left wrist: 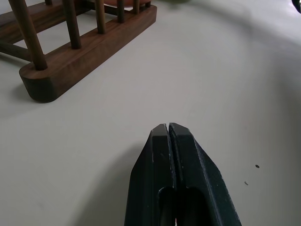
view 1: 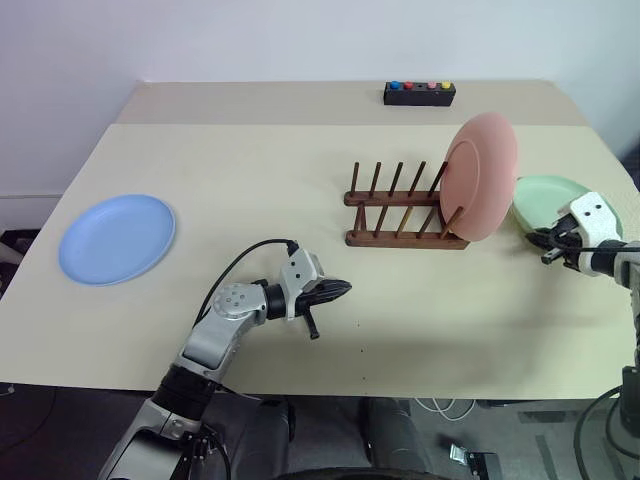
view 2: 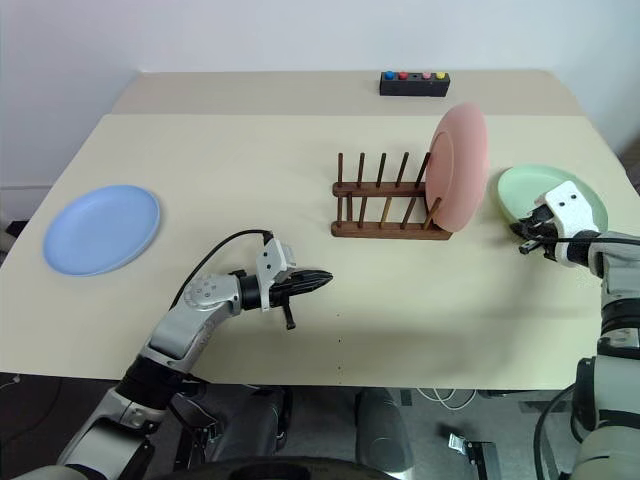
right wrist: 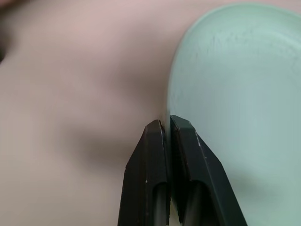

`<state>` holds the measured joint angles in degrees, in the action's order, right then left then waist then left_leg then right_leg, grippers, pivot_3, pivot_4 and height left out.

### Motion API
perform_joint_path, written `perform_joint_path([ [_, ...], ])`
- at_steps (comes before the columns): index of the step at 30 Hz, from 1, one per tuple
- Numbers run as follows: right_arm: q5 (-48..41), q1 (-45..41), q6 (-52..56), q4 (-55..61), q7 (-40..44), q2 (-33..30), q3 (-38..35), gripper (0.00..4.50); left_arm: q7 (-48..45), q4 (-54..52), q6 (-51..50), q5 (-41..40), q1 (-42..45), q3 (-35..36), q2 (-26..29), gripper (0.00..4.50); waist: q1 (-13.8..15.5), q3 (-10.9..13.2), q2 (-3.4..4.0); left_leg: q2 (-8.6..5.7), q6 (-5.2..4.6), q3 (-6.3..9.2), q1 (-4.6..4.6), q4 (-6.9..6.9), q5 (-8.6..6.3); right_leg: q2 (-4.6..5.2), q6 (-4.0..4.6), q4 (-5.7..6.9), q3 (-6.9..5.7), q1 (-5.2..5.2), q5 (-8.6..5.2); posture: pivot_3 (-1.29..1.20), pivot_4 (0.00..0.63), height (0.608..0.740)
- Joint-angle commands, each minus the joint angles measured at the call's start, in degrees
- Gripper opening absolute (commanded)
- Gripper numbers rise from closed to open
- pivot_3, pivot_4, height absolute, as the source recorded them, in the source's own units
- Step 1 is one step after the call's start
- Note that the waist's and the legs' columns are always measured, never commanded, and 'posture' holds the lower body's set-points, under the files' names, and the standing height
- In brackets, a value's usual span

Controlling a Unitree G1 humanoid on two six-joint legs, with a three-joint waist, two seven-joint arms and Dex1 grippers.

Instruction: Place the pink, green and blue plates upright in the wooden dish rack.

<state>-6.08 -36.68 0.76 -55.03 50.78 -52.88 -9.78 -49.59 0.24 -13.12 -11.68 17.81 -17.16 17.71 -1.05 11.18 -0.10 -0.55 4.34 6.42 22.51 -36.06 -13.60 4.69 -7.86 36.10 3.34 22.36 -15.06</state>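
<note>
The pink plate (view 1: pixel 480 175) stands upright in the right end slot of the wooden dish rack (view 1: pixel 400 238). To its right the green plate (view 1: pixel 545 195) is tilting up off the table. My right gripper (view 1: pixel 546 246) is at that plate's near rim, and in the right wrist view its fingers (right wrist: pixel 155 141) are shut with the green plate (right wrist: pixel 235 94) edge running in between them. The blue plate (view 1: pixel 117 238) lies flat at the far left. My left gripper (view 1: pixel 343 288) is shut and empty, held low over the table in front of the rack (left wrist: pixel 89 47) and pointing right.
A small black box with coloured buttons (view 1: pixel 420 93) sits at the back of the beige table (view 1: pixel 250 160). The rack's other slots, left of the pink plate, hold nothing. The table's right edge is close behind the green plate.
</note>
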Motion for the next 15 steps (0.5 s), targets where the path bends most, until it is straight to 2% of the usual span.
perform_joint_path([
  [1, -5.9, -1.2, -2.4, 6.1, -5.9, -0.2, -8.2, 0.03, -0.1, -1.4, 0.6, -0.3, 0.4, 0.6, 0.0, 0.00, 0.0, 0.0, 0.03, 0.00, 0.00, 0.00, 0.00, 0.00, 0.00, 0.00, 0.00, 0.00, 0.00, 0.01, 0.00, 0.00, 0.150, 0.734],
  [4, -9.6, -1.6, -3.2, 11.9, -10.0, 0.9, -13.1, 0.03, -0.3, -1.4, 0.4, -0.3, 0.3, 0.5, 0.1, 0.00, -0.1, 0.0, 0.05, 0.00, 0.00, 0.00, 0.02, 0.03, 0.00, 0.00, 0.00, 0.01, 0.01, 0.04, 0.00, 0.00, 0.150, 0.734],
  [7, -17.6, -2.1, 0.8, 22.8, -11.4, 3.8, -18.6, 0.03, -0.3, -0.9, 0.6, -0.1, 0.5, 0.2, 0.0, 0.00, -0.4, 0.0, 0.07, 0.01, 0.00, 0.00, 0.01, 0.06, 0.00, -0.01, -0.01, 0.02, 0.01, 0.06, 0.00, 0.00, 0.150, 0.734],
  [12, -31.7, -1.2, 13.7, 38.8, -10.5, 7.7, -22.7, 0.03, -0.6, -0.7, 0.5, 0.1, 0.8, 0.1, -0.2, 0.00, -0.1, 0.0, 0.07, 0.02, 0.00, 0.02, 0.02, 0.04, 0.00, -0.02, -0.02, 0.04, 0.01, 0.05, 0.01, 0.00, 0.150, 0.734],
  [15, -43.8, -1.1, 24.0, 48.0, -8.3, 8.8, -23.9, 0.03, -0.6, -0.7, 0.6, 0.1, 0.7, 0.1, -0.1, 0.00, 0.2, 0.0, 0.07, 0.02, -0.01, 0.03, 0.03, 0.01, 0.00, -0.01, -0.01, 0.04, 0.00, 0.04, 0.00, 0.00, 0.150, 0.734],
])
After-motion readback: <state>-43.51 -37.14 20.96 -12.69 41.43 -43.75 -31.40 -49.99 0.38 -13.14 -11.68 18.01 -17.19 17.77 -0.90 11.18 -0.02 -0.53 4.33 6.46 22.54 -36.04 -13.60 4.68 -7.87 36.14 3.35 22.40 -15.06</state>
